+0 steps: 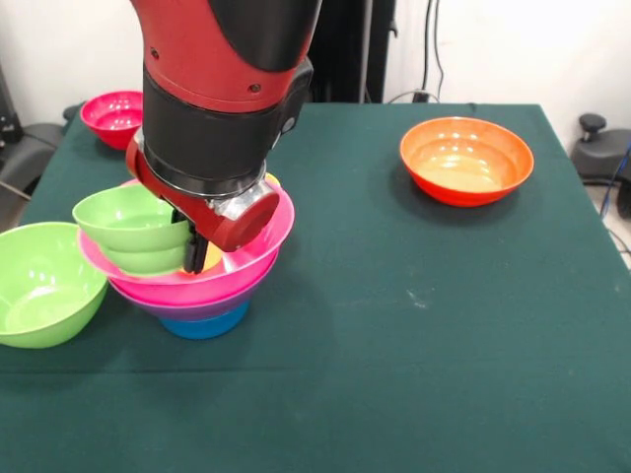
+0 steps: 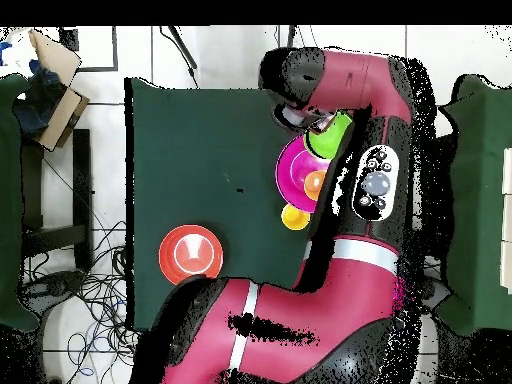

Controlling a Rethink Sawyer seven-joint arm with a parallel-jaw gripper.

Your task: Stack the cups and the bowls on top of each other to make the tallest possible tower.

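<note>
Left of centre in the front view, we see the gripper (image 1: 195,258) closed on the small green bowl (image 1: 133,230), lifting it out of the pink bowl (image 1: 258,258) topping the tower (image 1: 202,296), with the narrower blue bowl lowest.

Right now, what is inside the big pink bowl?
Inside the big pink bowl sits something yellow, with a small green bowl held at the rim. The arm covers the rest, including the pincer.
</note>
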